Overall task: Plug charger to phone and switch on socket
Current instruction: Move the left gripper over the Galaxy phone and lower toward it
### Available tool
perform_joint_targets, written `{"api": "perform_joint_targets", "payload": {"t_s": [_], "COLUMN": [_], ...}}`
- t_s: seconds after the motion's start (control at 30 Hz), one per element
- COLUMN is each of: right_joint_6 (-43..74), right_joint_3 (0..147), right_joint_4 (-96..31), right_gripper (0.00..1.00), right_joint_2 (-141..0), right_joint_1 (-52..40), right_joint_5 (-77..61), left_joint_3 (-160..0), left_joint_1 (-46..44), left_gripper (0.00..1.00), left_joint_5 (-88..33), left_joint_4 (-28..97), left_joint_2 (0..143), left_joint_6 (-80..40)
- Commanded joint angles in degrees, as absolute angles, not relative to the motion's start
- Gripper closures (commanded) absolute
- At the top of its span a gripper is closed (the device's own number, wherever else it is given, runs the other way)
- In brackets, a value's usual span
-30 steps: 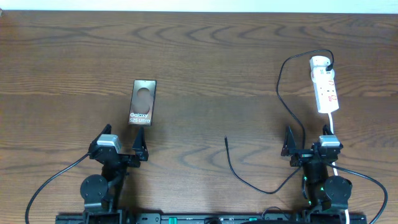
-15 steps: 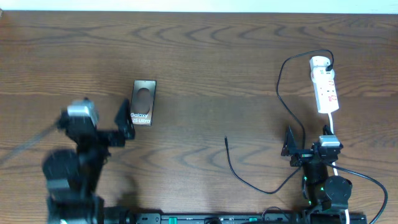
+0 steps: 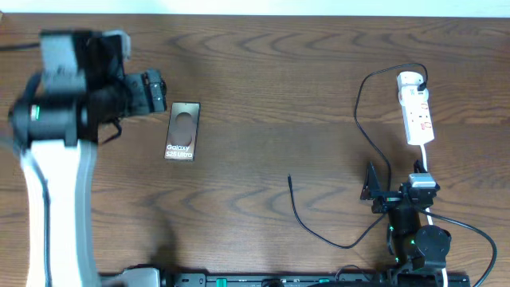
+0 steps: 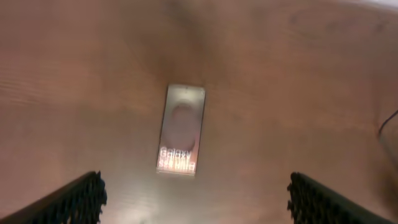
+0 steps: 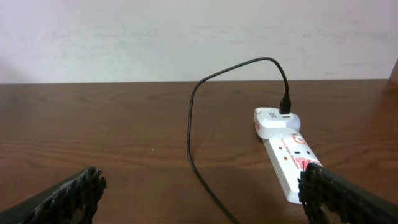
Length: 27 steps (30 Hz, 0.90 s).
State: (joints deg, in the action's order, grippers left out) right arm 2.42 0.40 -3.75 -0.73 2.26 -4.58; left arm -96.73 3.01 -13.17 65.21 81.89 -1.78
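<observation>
Left arm [image 3: 48, 191]: white lower link, black upper housing, grey end cap, small green light; blurred. Right arm [image 3: 414, 227]: black rounded joints, silver-grey wrist block [image 3: 422, 185], green indicator lights, black base cable [image 3: 476, 231]. Finger pads [image 4: 74, 198], both wrists: black, ribbed, saw-toothed.

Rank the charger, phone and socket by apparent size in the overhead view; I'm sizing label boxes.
1. charger: by far the longest, though thin.
2. socket: clearly longer than the phone.
3. phone: shorter, though it looks slightly wider.
</observation>
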Motion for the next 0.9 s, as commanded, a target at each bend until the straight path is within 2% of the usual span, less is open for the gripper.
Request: {"api": "perform_joint_targets", "payload": {"t_s": [0.0,0.57,0.87], "right_joint_6": [2.5,2.5,2.5], "right_joint_3": [0.3,0.3,0.3], "right_joint_4": [-4.0,-4.0,-4.0], "right_gripper": [0.01,0.01,0.01], "right_joint_2": [-0.5,-0.5,-0.5], "right_joint_1": [1.8,1.8,1.8], "right_joint_5": [-4.4,-4.4,-4.4], "left_joint_3": [-101.9,-101.3,-99.2], "left_joint_1": [3.2,3.1,0.3], "left_gripper": [0.07,0.07,0.07], "left_joint_5": [-12.8,-12.7,-4.8], "left_joint_4": [70.4,71.5,69.2], "left_joint_2": [90.2,105.3,110.5], "left_joint_6": [0.4,-0.4,-0.4]}}
